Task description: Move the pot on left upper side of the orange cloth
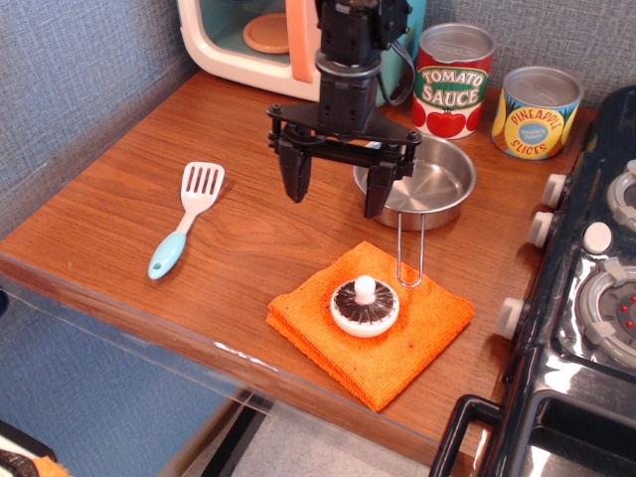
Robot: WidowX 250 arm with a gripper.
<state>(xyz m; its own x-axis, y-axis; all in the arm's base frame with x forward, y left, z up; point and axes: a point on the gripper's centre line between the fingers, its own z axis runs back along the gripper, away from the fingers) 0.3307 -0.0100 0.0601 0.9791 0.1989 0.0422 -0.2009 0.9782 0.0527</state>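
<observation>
We see the gripper (337,189) spread wide and empty at centre frame, the pot (427,182) just right of it, above the orange cloth (417,328) at lower centre.

We see a shiny silver pot (424,181), a bright orange cloth (378,333), a black claw (337,191), and a brown woodgrain table (149,179).
</observation>
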